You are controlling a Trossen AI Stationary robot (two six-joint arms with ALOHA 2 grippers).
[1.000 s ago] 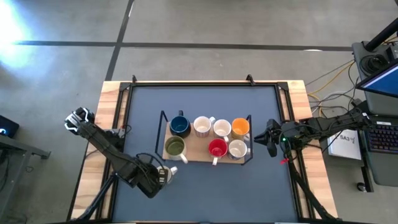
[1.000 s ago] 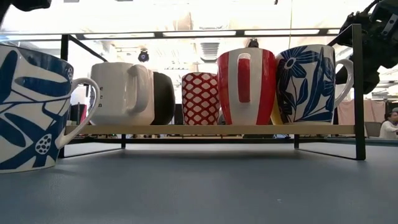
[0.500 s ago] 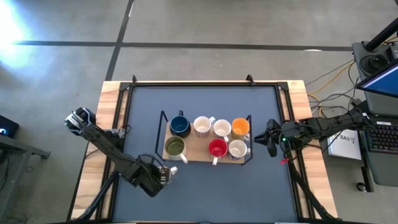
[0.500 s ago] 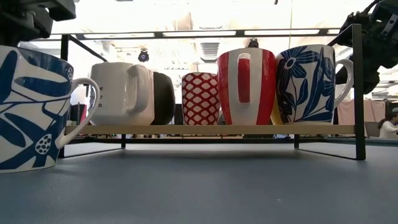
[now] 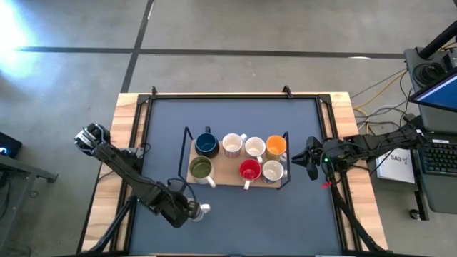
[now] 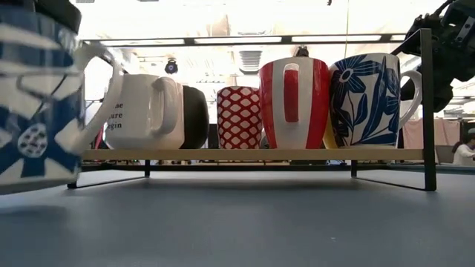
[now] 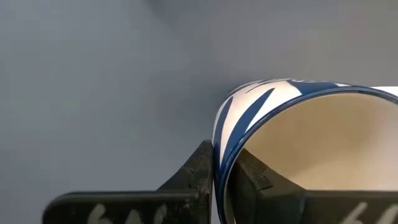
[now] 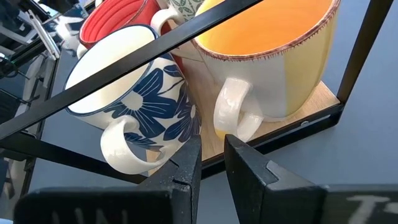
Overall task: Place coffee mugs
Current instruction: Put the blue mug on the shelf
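1. The left gripper (image 7: 219,186) has just closed: half a second ago its fingers were apart over the loose mug (image 6: 37,104), now they pinch its rim, one finger inside and one outside.
2. The mug is tilted in the low view, where before it stood upright. You can judge that the lift has begun.
3. This blue-and-white mug sits near the front left of the table, in front of the rack (image 5: 238,177) and apart from it. Seven mugs stand on the rack already, so this is probably the last to place.
4. The free place seems to be in the near row, between the green mug (image 5: 200,169) and the red mug (image 5: 249,170).
5. The right gripper (image 8: 211,163) waits just right of the rack, its fingers a little apart and holding nothing.
6. The table (image 5: 235,121) has a dark mat with a wooden border. Beyond it you see a grey floor and a desk with cables at the right.
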